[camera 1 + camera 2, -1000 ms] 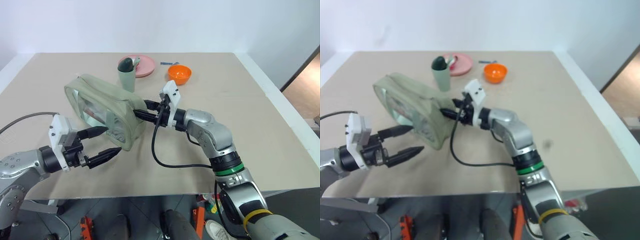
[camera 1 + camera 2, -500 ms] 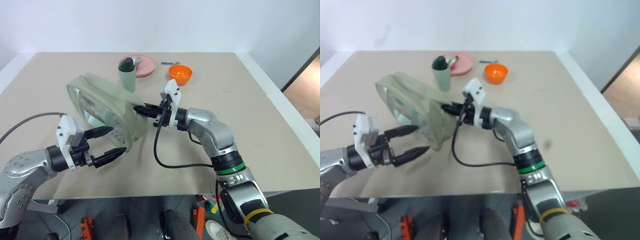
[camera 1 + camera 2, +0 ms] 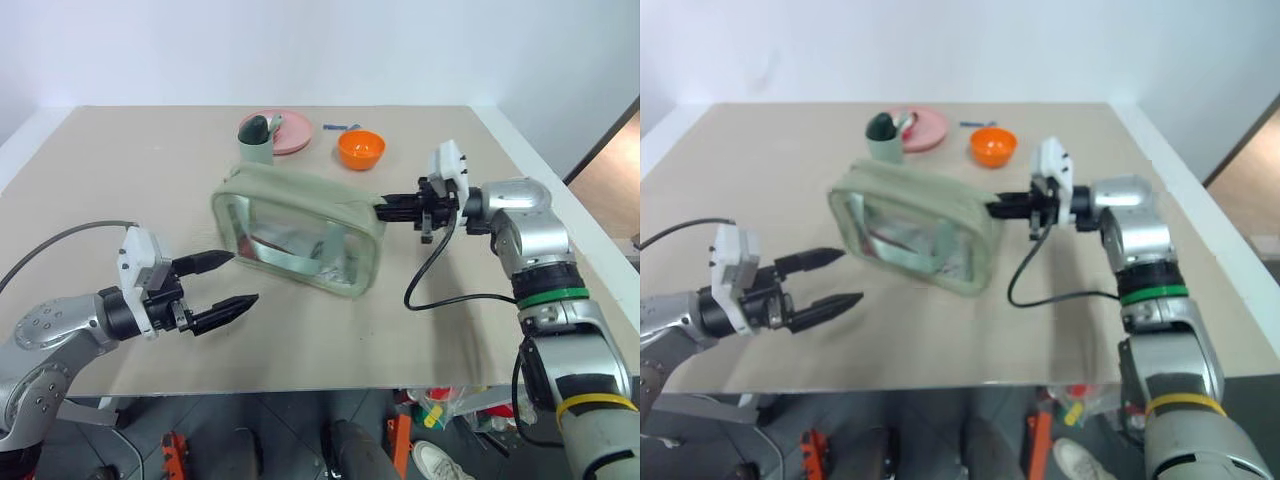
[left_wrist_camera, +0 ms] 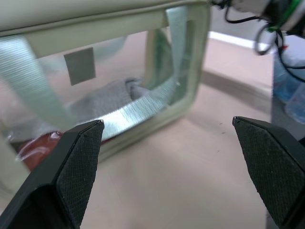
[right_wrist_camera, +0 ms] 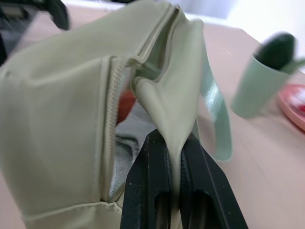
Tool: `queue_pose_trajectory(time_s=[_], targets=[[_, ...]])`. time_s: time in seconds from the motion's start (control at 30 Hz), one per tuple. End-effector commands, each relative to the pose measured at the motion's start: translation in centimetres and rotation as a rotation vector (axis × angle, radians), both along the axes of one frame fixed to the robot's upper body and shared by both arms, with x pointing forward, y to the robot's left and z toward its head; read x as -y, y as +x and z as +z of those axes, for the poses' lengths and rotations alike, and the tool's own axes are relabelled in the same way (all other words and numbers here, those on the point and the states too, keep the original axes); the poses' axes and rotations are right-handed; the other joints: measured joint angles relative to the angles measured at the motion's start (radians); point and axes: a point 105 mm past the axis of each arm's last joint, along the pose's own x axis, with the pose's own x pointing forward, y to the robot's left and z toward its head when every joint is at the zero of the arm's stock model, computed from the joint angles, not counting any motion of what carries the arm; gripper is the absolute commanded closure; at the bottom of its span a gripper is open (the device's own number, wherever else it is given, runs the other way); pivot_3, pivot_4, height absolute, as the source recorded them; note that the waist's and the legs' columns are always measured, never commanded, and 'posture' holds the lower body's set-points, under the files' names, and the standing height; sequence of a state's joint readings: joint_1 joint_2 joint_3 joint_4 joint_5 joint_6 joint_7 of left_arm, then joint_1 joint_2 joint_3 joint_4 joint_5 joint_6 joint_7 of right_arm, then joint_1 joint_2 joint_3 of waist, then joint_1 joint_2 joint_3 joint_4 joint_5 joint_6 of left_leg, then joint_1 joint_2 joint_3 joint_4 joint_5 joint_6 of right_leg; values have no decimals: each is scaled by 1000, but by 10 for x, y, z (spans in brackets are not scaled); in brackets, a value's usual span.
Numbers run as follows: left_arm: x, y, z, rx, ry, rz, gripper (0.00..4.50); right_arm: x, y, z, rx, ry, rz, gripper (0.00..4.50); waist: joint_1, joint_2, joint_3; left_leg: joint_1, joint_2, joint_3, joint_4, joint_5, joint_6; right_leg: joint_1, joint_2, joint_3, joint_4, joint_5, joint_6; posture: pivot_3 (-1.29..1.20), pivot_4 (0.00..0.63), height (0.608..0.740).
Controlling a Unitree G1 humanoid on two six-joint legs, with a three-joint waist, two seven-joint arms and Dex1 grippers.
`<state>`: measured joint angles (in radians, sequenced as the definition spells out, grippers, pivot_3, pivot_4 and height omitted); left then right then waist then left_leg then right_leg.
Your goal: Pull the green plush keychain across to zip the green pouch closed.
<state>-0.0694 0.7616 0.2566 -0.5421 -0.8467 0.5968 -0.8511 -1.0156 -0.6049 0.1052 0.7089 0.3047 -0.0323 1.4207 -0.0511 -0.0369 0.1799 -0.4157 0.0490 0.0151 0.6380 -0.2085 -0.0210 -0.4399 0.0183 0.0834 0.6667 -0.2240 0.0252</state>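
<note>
The pale sage-green pouch [image 3: 300, 240] lies on the table with its clear window toward me; grey cloth and something red show inside. My right gripper [image 3: 383, 210] reaches in from the right, level, and is shut on a fold of fabric at the pouch's right end. In the right wrist view the black fingers [image 5: 152, 181] pinch that fold beside the zipper [image 5: 112, 109], which gapes open. My left gripper [image 3: 243, 278] hangs open just left of and in front of the pouch, touching nothing, with the window [image 4: 109, 90] ahead of its fingers. The green plush keychain is hidden.
Behind the pouch stand a pale green cup [image 3: 257, 150] holding a dark green object, a pink plate [image 3: 290, 130] and an orange bowl [image 3: 359, 148]. A black cable [image 3: 425, 285] loops down from the right wrist. The table's right edge is close to the right arm.
The right gripper closed on the pouch's end and swung far right, dragging and turning the pouch so its window faces me. The left gripper stayed open and hardly moved.
</note>
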Motion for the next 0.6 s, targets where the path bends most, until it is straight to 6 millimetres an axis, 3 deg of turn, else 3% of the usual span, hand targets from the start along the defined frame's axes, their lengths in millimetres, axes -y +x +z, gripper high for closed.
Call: queue_pose_trajectory(time_s=[0.03, 0.17, 0.5, 0.6], targets=[[12, -10, 10, 26, 9, -95, 0, 8, 6, 17, 65, 11, -16, 4469, 0, 0, 0, 0, 0, 0, 0, 0, 0, 0, 0, 0, 0, 0, 0, 0, 150, 740], [17, -12, 13, 26, 16, -148, 0, 7, 6, 23, 35, 42, -10, 3474, 1, 0, 0, -1, 0, 0, 0, 0, 0, 0, 0, 1, 0, 0, 0, 0, 150, 740], [20, -12, 15, 21, 64, -224, 0, 20, -17, 56, 50, 213, -107, 163, 4, 2, 1, -1, -1, -2, 0, 0, 0, 0, 0, 0, 1, -1, 1, 0, 150, 740], [21, -12, 13, 18, 78, -240, 0, 25, -29, 62, 43, 254, -141, 75, 5, 2, 1, -2, -1, -2, 0, 0, 0, 0, -1, 0, 1, -1, 2, 0, 150, 740]])
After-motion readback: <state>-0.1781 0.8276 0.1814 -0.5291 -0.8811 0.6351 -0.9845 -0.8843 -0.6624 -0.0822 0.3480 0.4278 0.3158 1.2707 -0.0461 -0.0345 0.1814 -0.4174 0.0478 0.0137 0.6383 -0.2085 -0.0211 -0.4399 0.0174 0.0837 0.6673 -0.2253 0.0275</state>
